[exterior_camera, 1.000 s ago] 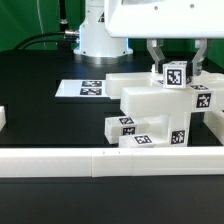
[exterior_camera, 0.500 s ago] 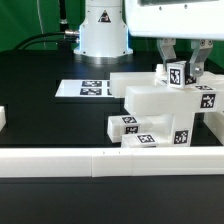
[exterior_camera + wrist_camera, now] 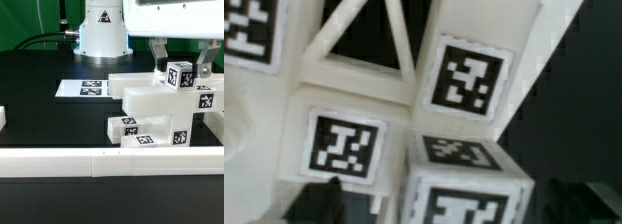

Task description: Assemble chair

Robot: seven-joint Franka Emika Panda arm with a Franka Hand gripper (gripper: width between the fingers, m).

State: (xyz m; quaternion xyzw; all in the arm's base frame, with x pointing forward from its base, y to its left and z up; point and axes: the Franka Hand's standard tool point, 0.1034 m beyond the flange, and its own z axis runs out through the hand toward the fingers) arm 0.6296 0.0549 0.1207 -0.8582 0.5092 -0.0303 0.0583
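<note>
The chair parts (image 3: 150, 108) stand joined as a white blocky stack with several tags at the exterior view's right. A tagged cube-like end (image 3: 180, 75) sits on top of the stack, slightly tilted. My gripper (image 3: 181, 64) hangs over it with one finger on either side, and there is a gap between each finger and the cube. In the wrist view the gripper (image 3: 446, 203) straddles the tagged white block (image 3: 464, 207), and the dark fingertips (image 3: 322, 200) stand clear of its sides. More tagged white faces (image 3: 345, 145) fill that view.
The marker board (image 3: 85, 88) lies flat on the black table behind the stack. A long low white border rail (image 3: 100, 160) runs along the front. A small white piece (image 3: 3, 118) sits at the exterior view's left edge. The robot base (image 3: 100, 35) stands at the back.
The fingers have spread apart from the cube-like end. The cube has shifted slightly toward the exterior view's right and now sits a little tilted.
</note>
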